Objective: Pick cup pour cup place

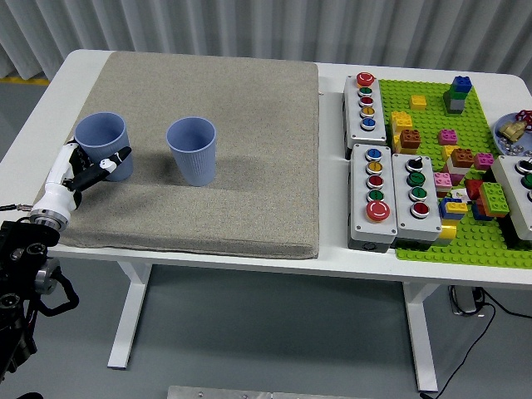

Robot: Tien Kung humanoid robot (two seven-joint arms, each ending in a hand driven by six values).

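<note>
Two blue-grey cups stand upright on the grey mat [224,133]. The left cup [103,143] is near the mat's left edge. The second cup [193,150] stands to its right, apart from it. My left hand [90,167] is at the left cup's near left side, fingers spread around its lower wall and touching it, not closed on it. The cup rests on the mat. My right hand is out of view.
Grey button boxes [366,102] [372,196] [416,196] stand right of the mat. A green baseplate [486,249] with several loose bricks lies at the far right. The table's left edge [33,125] is close to my left arm.
</note>
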